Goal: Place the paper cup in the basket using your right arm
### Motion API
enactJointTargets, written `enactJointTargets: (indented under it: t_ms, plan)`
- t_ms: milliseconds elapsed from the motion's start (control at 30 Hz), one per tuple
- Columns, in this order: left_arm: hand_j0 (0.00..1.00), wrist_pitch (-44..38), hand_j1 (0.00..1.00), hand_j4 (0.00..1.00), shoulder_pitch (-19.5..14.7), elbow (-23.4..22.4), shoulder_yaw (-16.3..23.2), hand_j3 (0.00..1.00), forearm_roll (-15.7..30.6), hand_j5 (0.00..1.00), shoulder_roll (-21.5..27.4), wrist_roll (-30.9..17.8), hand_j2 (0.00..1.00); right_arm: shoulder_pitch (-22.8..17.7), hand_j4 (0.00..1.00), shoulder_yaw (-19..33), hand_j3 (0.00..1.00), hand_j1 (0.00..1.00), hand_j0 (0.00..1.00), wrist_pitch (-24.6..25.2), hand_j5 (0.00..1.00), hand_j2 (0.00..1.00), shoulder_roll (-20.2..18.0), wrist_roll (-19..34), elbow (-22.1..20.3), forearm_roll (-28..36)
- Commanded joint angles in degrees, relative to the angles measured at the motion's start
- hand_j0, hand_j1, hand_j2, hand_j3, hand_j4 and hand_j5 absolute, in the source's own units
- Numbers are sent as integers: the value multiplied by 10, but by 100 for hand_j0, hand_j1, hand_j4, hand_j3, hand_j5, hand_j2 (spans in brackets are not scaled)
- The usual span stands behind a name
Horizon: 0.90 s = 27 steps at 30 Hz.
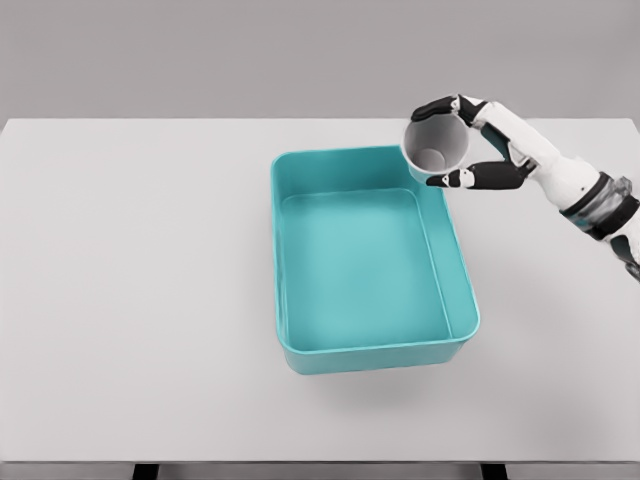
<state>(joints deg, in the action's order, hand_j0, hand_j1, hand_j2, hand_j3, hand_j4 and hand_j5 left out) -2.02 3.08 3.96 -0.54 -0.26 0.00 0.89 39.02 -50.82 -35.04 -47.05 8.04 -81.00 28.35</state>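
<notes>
A white paper cup (436, 145) is roughly upright with its open mouth facing up, held above the far right corner of the teal basket (295, 262). My right hand (447, 143) is shut on the cup, fingers on its far side and thumb on its near side. The right arm comes in from the right edge. The basket is a rectangular tub sitting mid-table, and nothing lies inside it. My left arm does not show.
The white table (130, 280) stretches wide on both sides of the basket. Its front edge runs along the bottom of the picture, and a grey wall stands behind it.
</notes>
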Motion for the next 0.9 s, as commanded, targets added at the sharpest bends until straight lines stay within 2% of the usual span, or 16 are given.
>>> enactJointTargets:
  t_ms: [0, 300, 433, 533, 567, 867]
  plan:
    - [100, 0, 100, 100, 0, 0, 0, 100, 0, 100, 0, 0, 100, 2, 71, -4, 71, 71, 71, 0, 71, 71, 7, 0, -7, -30]
    - [100, 0, 100, 100, 1, 0, 0, 100, 0, 100, 0, 0, 100, 11, 71, -16, 71, 71, 71, 0, 71, 71, 14, -1, -23, -143]
    - [100, 0, 100, 100, 1, 0, 0, 100, 0, 100, 0, 0, 100, 15, 78, -18, 78, 78, 78, 0, 78, 78, 22, -1, -28, -173]
    - [100, 0, 100, 100, 0, 0, 0, 100, 0, 100, 0, 0, 100, 24, 91, -22, 91, 91, 91, 0, 91, 91, 25, -1, -27, -193]
    - [100, 0, 100, 100, 1, 0, 0, 100, 0, 100, 0, 0, 100, 28, 99, -23, 99, 99, 99, 0, 99, 99, 24, -1, -27, -205]
    - [100, 0, 100, 100, 1, 0, 0, 100, 0, 100, 0, 0, 100, 41, 100, -26, 100, 100, 100, 0, 100, 100, 23, -1, -27, -209]
